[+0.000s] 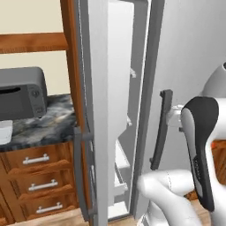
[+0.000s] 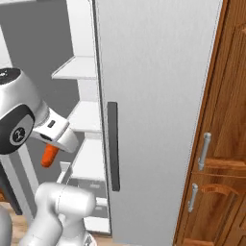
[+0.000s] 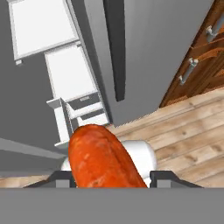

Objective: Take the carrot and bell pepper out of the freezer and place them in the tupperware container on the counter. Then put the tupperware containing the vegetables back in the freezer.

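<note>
My gripper (image 3: 111, 179) is shut on the orange carrot (image 3: 103, 157), which stands up large between the fingertips in the hand view. From the right base, the carrot (image 2: 48, 156) hangs under the gripper (image 2: 52, 146), just outside the open freezer (image 2: 86, 115) with its white shelves and drawers. The freezer (image 1: 121, 110) also appears as a narrow opening behind its swung-out door (image 1: 84, 132). A corner of the white tupperware container (image 1: 4, 130) sits on the marbled counter (image 1: 44, 126) at the far left. The bell pepper is out of view.
A dark grey toaster oven (image 1: 22, 92) stands on the counter behind the container. The shut fridge door with its dark handle (image 2: 113, 144) lies right of the freezer, then wooden cabinets (image 2: 216, 158). Wooden floor (image 3: 188, 131) lies below the hand.
</note>
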